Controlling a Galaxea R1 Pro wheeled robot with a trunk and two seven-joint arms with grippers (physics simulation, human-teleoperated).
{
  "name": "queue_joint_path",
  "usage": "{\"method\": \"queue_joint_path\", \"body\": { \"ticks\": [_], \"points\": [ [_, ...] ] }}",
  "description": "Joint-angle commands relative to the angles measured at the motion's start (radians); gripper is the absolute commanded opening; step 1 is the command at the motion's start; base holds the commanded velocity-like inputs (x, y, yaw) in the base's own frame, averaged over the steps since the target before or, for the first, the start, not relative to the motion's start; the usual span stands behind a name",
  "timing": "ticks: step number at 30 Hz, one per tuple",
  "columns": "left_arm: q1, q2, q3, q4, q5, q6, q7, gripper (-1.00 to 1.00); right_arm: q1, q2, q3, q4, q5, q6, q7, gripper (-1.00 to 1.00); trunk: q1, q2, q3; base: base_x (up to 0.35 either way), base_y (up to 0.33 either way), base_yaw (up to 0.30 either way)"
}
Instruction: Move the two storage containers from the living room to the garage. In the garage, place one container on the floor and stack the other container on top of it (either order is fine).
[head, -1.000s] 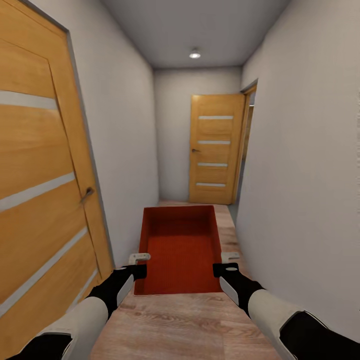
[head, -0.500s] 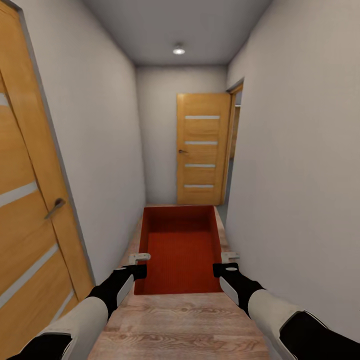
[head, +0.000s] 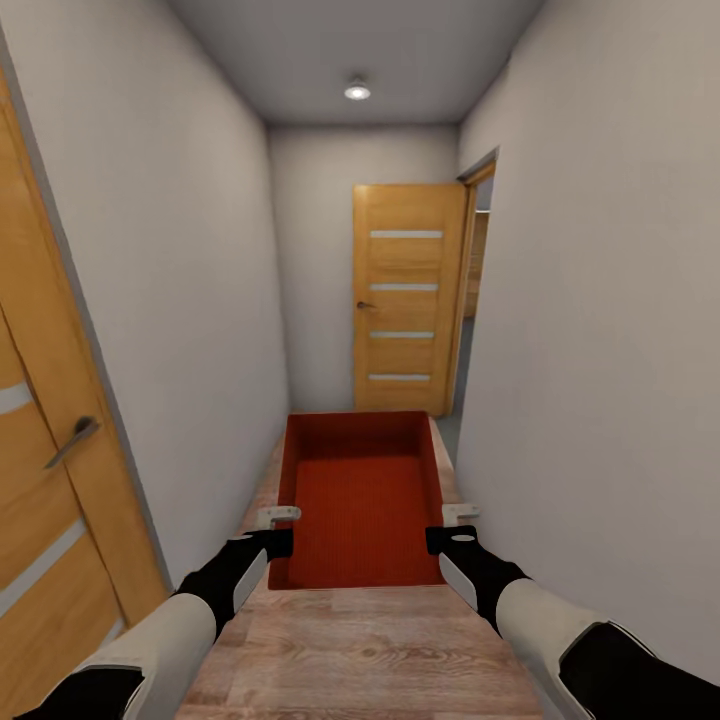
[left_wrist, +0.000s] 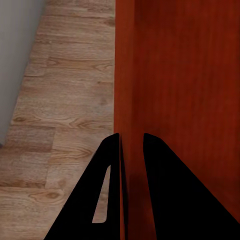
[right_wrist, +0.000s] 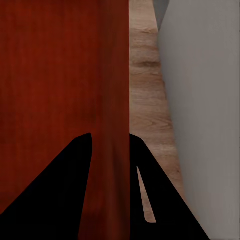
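A two-armed robot carries an orange-red, ribbed, open-top rectangular storage container down a narrow white-walled hallway, above a light wood-plank floor. The bin hangs between the arms, the left gripper pinching its left wall and the right gripper pinching its right wall. Judging by the setting, the job is at an early-to-middle stage: this container is in transit, grey floor shows only through the far doorway, and nothing has been stacked. The head view takes in an open wooden door with pale stripes at the corridor's end and another wooden door close on the left. The wrist views show the thin wall itself clamped between dark fingers, one inside the bin and one outside.
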Motion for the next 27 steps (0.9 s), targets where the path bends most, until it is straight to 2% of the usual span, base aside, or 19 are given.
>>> {"method": "queue_joint_path", "body": {
  "ticks": [1, 14, 27],
  "points": [
    [-0.001, 0.0, -0.001, -0.007, 0.007, 0.005, 0.01, -1.0, 0.0, -0.001, 0.029, 0.0, -0.036, 0.007, 0.022, -1.0, 0.001, -0.002, -0.002, 0.324, 0.0, 0.0],
    [-0.001, 0.0, -0.001, -0.007, 0.007, 0.005, 0.007, -1.0, 0.0, -0.001, 0.029, 0.0, -0.036, 0.007, 0.023, -1.0, 0.001, -0.002, -0.002, 0.324, 0.028, 0.0],
    [-0.001, 0.0, -0.001, -0.007, 0.006, 0.008, 0.004, -1.0, 0.0, 0.0, 0.029, 0.0, -0.036, 0.007, 0.022, -1.0, 0.001, -0.002, -0.002, 0.324, 0.125, 0.0]
  ]
}}
